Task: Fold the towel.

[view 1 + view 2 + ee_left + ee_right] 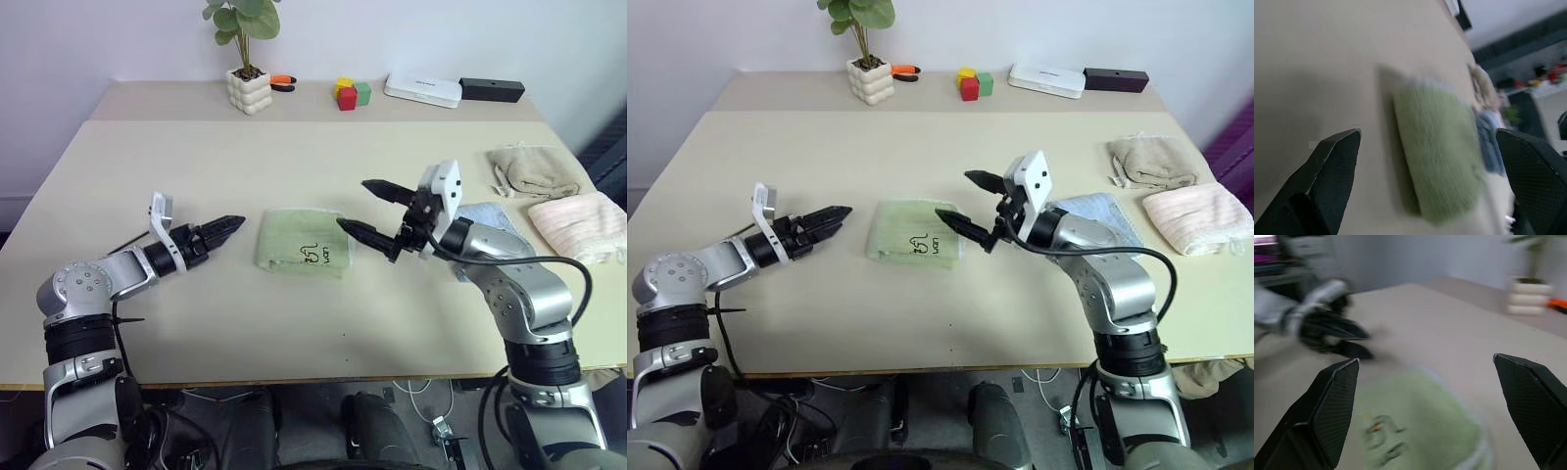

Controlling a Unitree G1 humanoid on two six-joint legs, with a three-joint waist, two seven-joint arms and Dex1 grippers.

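Note:
The towel (302,240) is light green and lies folded into a small rectangle at the middle of the table (196,157), its dark embroidered mark facing up near its front edge. My left gripper (233,226) hovers just off the towel's left side, pointing at it, open and holding nothing. In the left wrist view the fingers stand wide apart with the towel (1440,152) ahead of them. My right gripper (353,204) hangs open above the towel's right edge, nothing between its fingers. From the right wrist, the towel (1420,431) lies below and the left gripper (1359,342) beyond it.
A light blue towel (490,217) lies behind my right forearm, with a beige folded towel (534,168) and a pink one (580,223) at the right edge. A potted plant (247,88), coloured blocks (348,93), a white box (421,90) and a black box (492,90) line the back.

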